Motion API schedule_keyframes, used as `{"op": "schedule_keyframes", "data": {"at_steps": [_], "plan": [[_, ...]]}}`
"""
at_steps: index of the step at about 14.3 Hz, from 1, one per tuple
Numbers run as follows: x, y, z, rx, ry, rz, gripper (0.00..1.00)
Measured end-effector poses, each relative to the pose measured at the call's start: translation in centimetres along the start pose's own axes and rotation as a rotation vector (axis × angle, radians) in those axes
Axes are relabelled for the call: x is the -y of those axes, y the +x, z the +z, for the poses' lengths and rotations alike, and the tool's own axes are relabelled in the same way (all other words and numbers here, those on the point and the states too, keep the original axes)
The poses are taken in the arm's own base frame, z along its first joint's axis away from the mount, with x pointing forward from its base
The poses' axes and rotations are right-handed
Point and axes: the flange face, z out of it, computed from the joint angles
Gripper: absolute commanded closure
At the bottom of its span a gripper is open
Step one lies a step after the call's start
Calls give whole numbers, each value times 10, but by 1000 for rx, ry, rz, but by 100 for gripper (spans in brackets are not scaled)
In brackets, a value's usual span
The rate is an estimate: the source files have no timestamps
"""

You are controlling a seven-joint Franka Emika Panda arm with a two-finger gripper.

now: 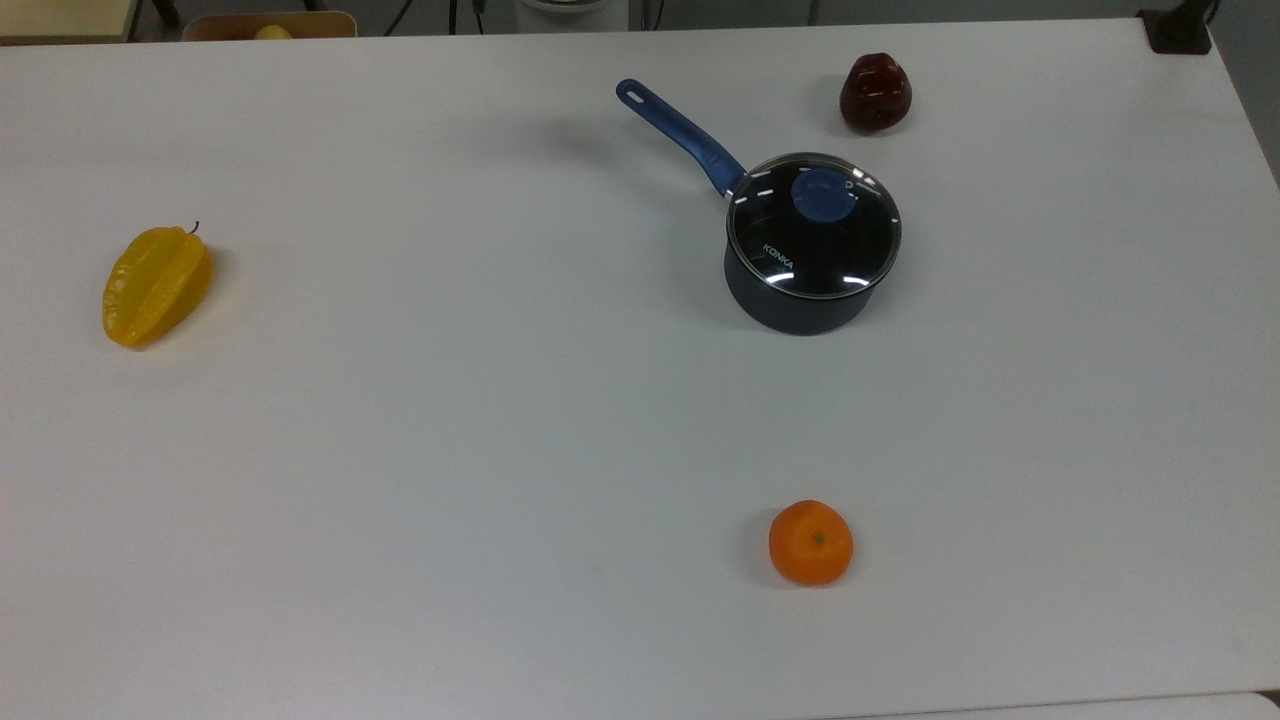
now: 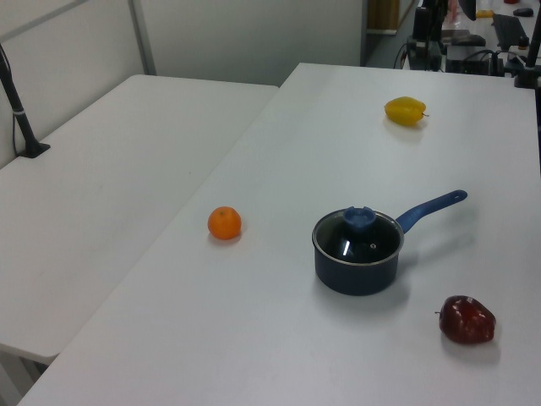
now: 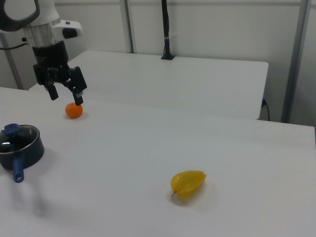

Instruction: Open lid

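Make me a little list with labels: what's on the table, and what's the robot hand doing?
lid: closed on the saucepan, blue knob on top
gripper: open, in the air, apart from the lid
orange: alone on the table
yellow starfruit: far from the saucepan
dark red fruit: near the saucepan

Even, bright light from overhead washes the white surface (image 1: 400, 450). Shadows are soft and faint beside the saucepan (image 1: 800, 290). Small white glints sit on the lid (image 1: 812, 228) glass. Everything looks slightly soft, with no strong glare.
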Motion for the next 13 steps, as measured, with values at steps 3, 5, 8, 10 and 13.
{"op": "schedule_keyframes", "data": {"at_steps": [3, 5, 8, 10, 13], "plan": [[-2, 0, 0, 0, 0, 3, 0], [-3, 0, 0, 0, 0, 5, 0], [-3, 0, 0, 0, 1, 5, 0], [1, 0, 0, 1, 7, 0, 0], [27, 3, 1, -13, 43, -48, 0]]}}
